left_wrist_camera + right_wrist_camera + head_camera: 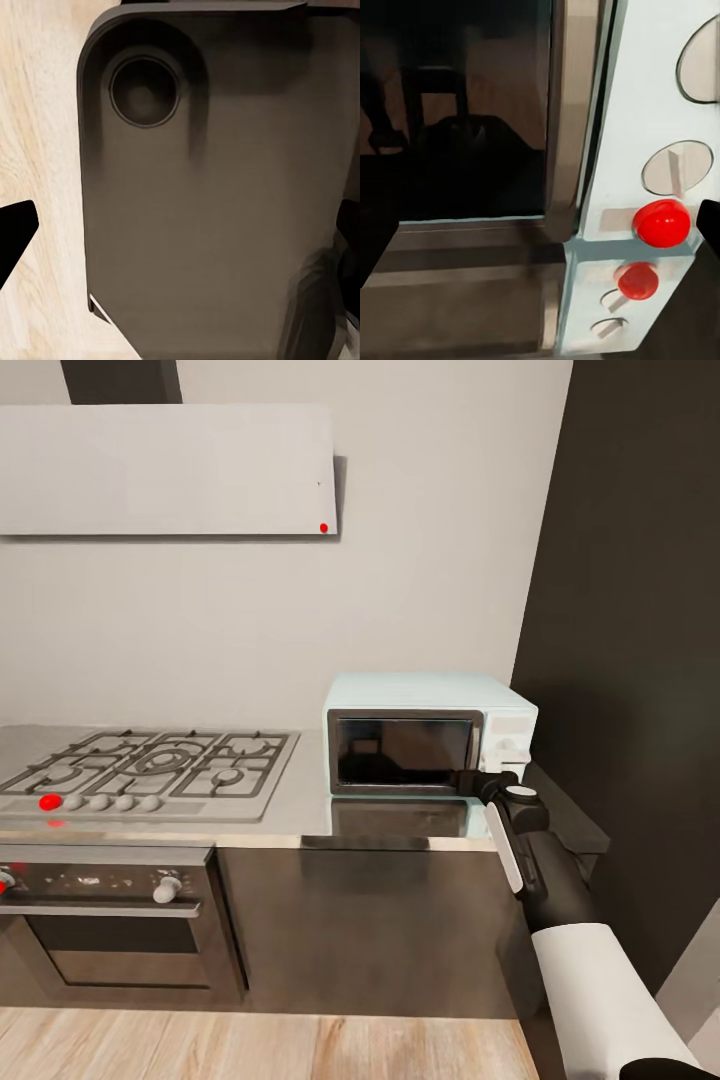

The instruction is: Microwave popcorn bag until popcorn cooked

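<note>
At the right end of the table (300, 815), the microwave (425, 735) stands against the wall, door shut, with our right end effector (468, 782) at its lower front corner, beside the door's edge. We cannot tell whether its jaws are open or closed. In the right wrist view the red button (661, 223) sits just ahead. We judge the step is starting the microwave or opening its door: press squarely and gently, without shoving the box. We cannot tell where the bag is.
</note>
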Robot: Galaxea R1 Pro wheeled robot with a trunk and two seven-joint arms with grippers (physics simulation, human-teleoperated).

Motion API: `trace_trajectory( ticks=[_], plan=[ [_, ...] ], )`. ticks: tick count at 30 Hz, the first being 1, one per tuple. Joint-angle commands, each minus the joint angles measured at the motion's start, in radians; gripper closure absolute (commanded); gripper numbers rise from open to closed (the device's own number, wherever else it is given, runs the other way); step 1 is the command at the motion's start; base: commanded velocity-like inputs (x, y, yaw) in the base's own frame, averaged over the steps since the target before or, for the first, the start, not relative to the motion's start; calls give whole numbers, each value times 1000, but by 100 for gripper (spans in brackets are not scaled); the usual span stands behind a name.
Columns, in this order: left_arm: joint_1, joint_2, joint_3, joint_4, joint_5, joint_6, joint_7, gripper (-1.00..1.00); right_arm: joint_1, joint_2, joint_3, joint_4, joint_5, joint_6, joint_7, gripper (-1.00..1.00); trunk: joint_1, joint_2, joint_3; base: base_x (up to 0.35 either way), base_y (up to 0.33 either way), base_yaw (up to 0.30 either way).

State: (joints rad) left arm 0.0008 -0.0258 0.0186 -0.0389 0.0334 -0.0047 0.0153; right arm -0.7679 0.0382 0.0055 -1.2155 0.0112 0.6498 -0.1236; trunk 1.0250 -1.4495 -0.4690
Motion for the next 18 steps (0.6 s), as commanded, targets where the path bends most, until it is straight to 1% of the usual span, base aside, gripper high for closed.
trace_trajectory(
  ticks=[1,7,18],
  plan=[
    [0,0,1,-1,3,0,2,-100,-1,0,1,-1,1,5,-4,-100,0,-1,-1,0,-5,0],
    [0,0,1,-1,4,0,4,-100,-1,0,1,-1,1,5,-5,-100,0,-1,-1,0,-41,0],
    [0,-1,1,-3,5,-1,7,-100,-1,2,1,-1,2,5,-14,-100,0,-1,-1,0,-2,0]
  ],
)
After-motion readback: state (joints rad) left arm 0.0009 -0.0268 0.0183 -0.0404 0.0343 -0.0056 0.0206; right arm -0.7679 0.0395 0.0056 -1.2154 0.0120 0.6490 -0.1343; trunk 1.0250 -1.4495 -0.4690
